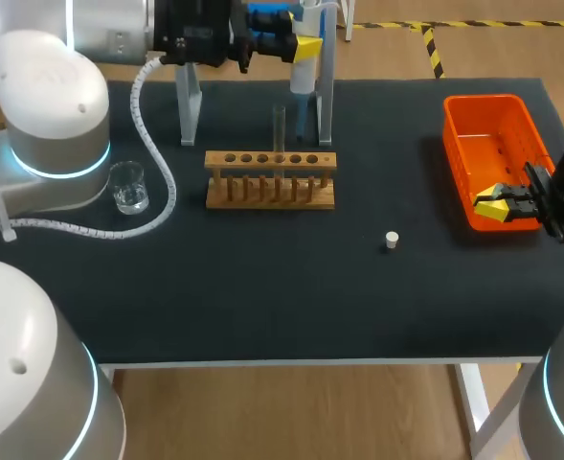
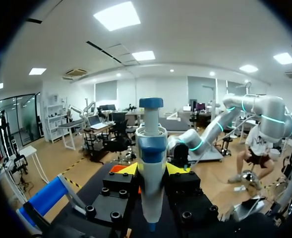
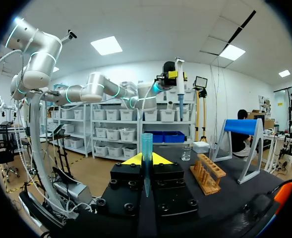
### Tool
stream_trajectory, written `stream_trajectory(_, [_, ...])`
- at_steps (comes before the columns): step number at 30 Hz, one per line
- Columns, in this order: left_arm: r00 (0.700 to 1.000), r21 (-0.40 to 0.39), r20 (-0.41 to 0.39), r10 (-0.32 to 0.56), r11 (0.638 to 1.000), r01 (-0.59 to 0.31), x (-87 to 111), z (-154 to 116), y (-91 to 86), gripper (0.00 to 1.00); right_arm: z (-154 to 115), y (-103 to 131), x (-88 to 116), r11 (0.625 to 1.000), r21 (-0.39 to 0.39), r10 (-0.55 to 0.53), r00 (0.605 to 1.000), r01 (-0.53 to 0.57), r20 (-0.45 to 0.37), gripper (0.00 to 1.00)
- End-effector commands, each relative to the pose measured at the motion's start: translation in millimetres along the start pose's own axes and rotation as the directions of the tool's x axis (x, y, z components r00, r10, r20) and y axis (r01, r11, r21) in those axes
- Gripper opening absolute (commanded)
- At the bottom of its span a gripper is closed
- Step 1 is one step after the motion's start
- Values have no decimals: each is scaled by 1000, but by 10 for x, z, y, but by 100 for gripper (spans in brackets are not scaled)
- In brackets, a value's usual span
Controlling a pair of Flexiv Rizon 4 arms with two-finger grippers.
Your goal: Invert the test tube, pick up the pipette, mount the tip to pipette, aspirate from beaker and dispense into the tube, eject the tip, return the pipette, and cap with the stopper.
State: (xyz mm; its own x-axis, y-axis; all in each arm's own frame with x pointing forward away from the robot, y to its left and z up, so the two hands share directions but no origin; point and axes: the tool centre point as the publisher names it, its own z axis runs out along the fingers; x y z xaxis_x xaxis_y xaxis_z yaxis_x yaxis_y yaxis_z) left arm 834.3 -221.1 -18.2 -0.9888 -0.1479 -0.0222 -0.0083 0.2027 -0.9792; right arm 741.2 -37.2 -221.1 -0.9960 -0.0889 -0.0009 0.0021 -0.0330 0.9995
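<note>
The left tool (image 1: 301, 45) was clamped on the upright pipette (image 1: 304, 72) above the counter's (image 1: 262, 307) far edge, behind the rack (image 1: 270, 182) and its standing tube (image 1: 279, 129). The right tool (image 1: 499, 203) gripped a blue tip (image 3: 146, 148) over the near end of the orange bin (image 1: 473, 105). The stopper (image 1: 392, 240) sat alone on open counter, and the beaker (image 1: 128, 187) stood well left of the rack.

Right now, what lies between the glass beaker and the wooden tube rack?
Head view: only the left arm's white coiled cable crosses the stretch between beaker and rack.

Left hand (image 1: 301, 46) raised far back, clamping pipette (image 2: 151, 163); right hand (image 1: 497, 203) low at right, clamping tip (image 3: 146, 148).
</note>
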Motion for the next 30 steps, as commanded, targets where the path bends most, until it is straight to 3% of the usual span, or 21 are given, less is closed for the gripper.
stream_trajectory(1, [1000,5,2,3,1000,-3,-1,47,-4,0,-6,2,9,1000,1,-1,1000,1,1,0])
stream_trajectory(30, [1000,0,-7,7,1000,-7,11,80,-19,0,-6,2,9,1000,1,-1,1000,1,1,0])
